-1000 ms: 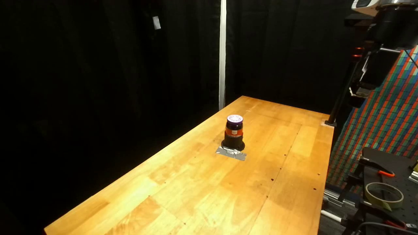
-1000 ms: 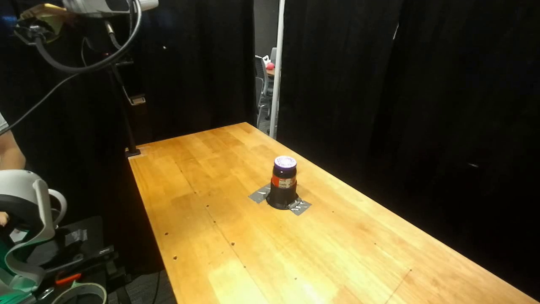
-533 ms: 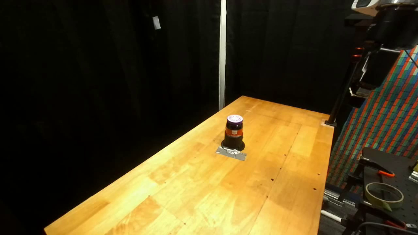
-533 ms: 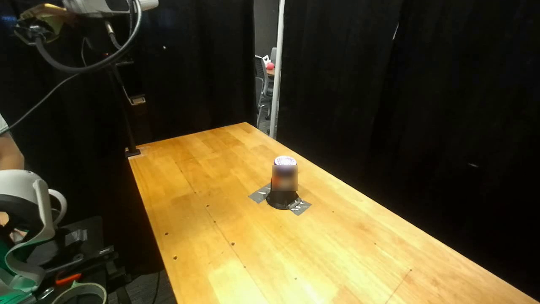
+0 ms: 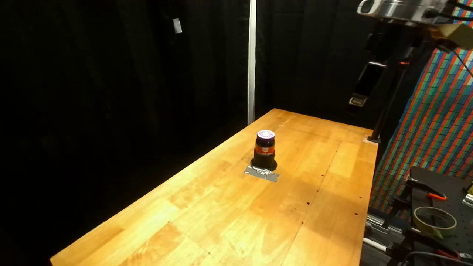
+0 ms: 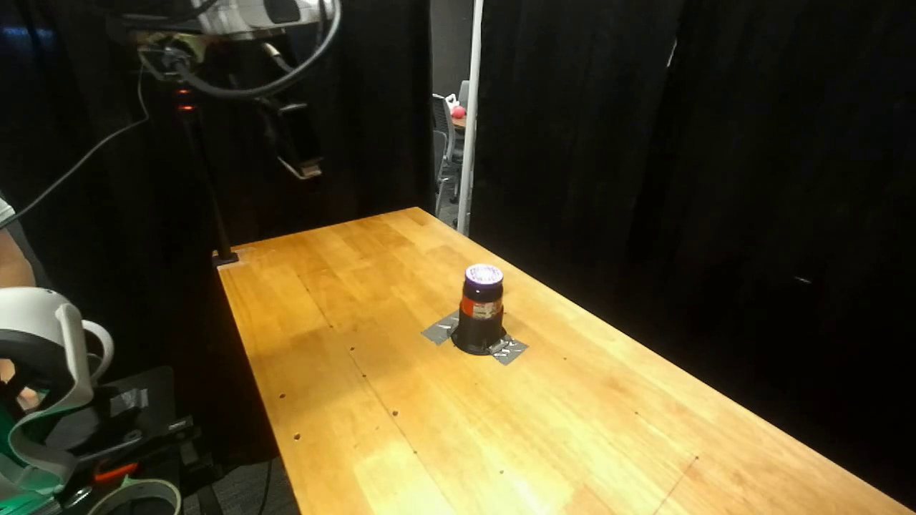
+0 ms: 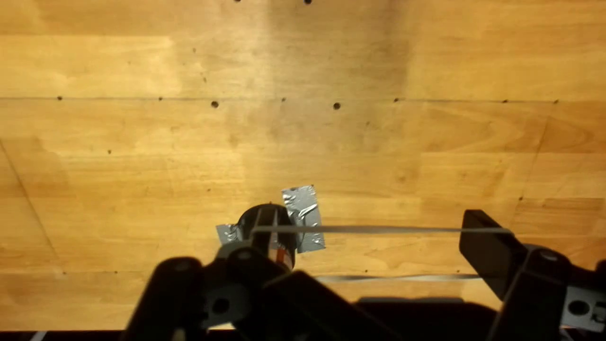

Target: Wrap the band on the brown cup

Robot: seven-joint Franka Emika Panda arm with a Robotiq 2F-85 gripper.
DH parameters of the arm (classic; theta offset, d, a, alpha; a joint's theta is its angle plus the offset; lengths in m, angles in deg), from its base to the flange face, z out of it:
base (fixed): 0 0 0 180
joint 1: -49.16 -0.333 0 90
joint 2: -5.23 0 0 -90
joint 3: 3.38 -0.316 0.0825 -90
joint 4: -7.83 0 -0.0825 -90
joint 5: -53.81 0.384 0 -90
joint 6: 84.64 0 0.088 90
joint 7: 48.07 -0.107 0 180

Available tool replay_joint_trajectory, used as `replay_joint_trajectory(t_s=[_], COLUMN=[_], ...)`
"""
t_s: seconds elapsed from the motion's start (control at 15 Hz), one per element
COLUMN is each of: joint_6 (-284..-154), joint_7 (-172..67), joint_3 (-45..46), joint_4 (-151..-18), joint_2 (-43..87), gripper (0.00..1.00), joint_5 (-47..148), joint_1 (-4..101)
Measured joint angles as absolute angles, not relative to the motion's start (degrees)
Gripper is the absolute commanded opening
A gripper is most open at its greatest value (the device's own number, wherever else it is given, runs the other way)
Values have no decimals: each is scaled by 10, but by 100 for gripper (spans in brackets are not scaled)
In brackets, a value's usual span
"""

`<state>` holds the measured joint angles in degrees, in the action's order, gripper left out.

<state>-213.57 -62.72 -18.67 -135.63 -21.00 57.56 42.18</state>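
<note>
The brown cup (image 5: 265, 149) is a small dark jar-like piece with a white and purple lid and an orange-red label. It stands upright in a black base taped to the wooden table; it shows too in an exterior view (image 6: 481, 307). My gripper (image 7: 369, 251) is open, its fingers wide apart. A thin pale band (image 7: 378, 229) is stretched around both fingers, with two strands crossing the gap. In the wrist view the left finger partly hides the cup (image 7: 283, 258). The gripper is high above the table, away from the cup, in both exterior views (image 5: 364, 87) (image 6: 304, 146).
Grey tape (image 7: 305, 220) holds the black base down. A dark post (image 6: 222, 214) rises at a table corner. A black side stand (image 5: 439, 177) carries a tape roll (image 5: 435, 221). Black curtains hang beyond the table (image 5: 221, 221). A person's arm (image 6: 14, 265) shows at the left edge.
In the last half second the arm and gripper have moved out over the table, leftward in an exterior view and rightward in the opposite one. The cup and its base have not moved.
</note>
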Motion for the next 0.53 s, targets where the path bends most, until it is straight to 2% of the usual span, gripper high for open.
replay_joint_trajectory(t_s=[0.53], joint_6=[-2211], joint_7=[-642], joint_3=[-163], joint_4=[-1140], joint_2=[77], gripper=[100], joint_5=[461], joint_1=[459])
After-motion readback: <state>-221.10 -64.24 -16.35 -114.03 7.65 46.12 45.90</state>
